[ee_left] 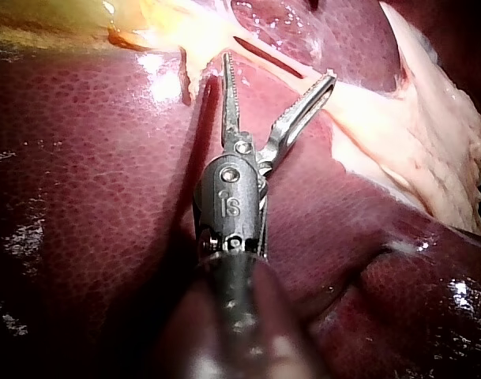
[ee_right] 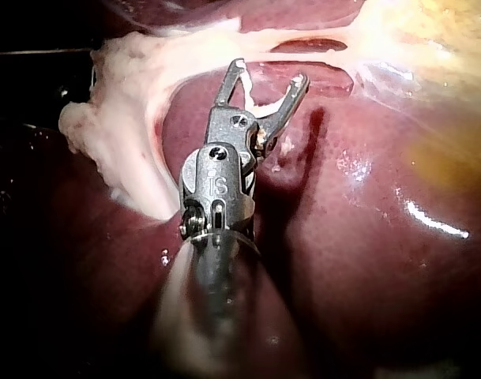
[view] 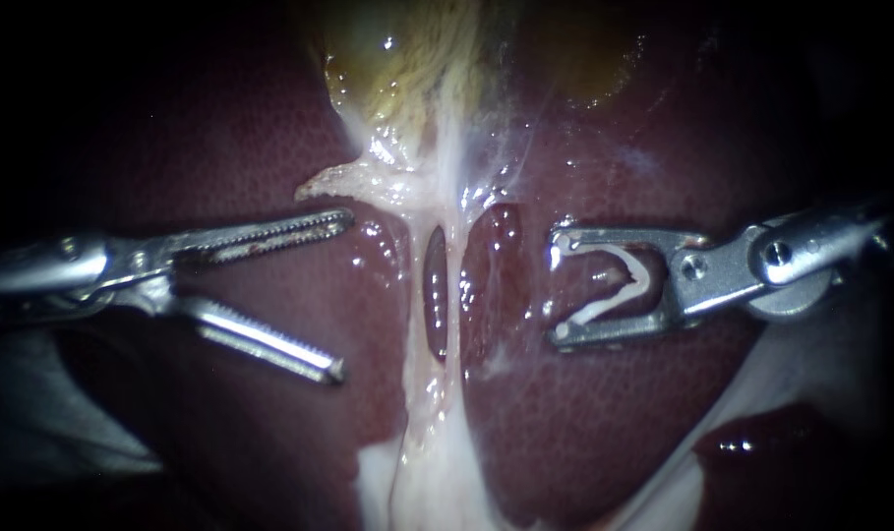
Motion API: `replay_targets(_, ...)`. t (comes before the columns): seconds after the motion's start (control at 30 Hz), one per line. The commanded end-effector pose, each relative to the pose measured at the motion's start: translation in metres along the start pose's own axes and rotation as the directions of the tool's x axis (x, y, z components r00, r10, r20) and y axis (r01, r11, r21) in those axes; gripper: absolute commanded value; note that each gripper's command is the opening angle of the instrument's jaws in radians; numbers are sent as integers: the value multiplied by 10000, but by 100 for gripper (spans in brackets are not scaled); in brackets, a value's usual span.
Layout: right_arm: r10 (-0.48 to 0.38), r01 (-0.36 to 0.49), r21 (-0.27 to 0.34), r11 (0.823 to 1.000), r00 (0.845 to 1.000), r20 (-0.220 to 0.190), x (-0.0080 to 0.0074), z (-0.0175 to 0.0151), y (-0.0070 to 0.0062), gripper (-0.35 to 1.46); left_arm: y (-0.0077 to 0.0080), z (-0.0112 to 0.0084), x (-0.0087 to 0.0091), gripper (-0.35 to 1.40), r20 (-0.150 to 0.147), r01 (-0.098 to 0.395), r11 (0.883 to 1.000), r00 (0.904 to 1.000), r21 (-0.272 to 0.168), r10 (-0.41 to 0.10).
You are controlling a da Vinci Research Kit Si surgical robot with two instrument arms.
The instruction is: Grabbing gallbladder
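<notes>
The yellow-green gallbladder (view: pixel 397 59) lies at the top of the endoscope view. From its neck, pale tissue runs down over the dark red liver (view: pixel 584 423) as two thin tubes (view: pixel 454 295) with a slit between them. My left instrument (view: pixel 340 295) has serrated jaws that stand open, left of the tubes and below the gallbladder, touching nothing. My right instrument (view: pixel 558 288), right of the tubes, holds a white clip (view: pixel 619 285) between its wide-spread jaws. The left wrist view has the left instrument (ee_left: pixel 278 67) open just short of the pale tissue (ee_left: pixel 366 110).
Frayed whitish tissue (view: pixel 358 177) hangs at the gallbladder's neck, just above the left instrument's upper jaw. More pale tissue (view: pixel 417 482) spreads at the bottom centre. In the right wrist view the right instrument (ee_right: pixel 270 71) hovers over liver (ee_right: pixel 366 237), beside a pale band (ee_right: pixel 129 126).
</notes>
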Motion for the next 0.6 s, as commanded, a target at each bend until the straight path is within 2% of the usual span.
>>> replay_targets(0.03,-1,1,-1,10000,10000,-2,0,0,0,50,0,-1,1,89,-3,-3,10000,10000,-5,3)
replay_targets(0.17,0,0,-2,10000,10000,-1,0,0,0,50,-3,-4,8,84,-1,34,10000,10000,-61,-34)
replay_targets(0.3,0,0,-3,10000,10000,-1,0,0,0,50,-12,-13,26,79,1,135,9998,9999,-111,-135)
replay_targets(0.43,0,0,-2,10000,10000,-1,0,0,0,50,-30,-24,48,74,-8,283,9993,9996,225,-283)
replay_targets(0.6,0,0,-2,10000,10000,-1,0,0,0,50,-55,-27,52,71,-13,366,9983,9993,453,-365)
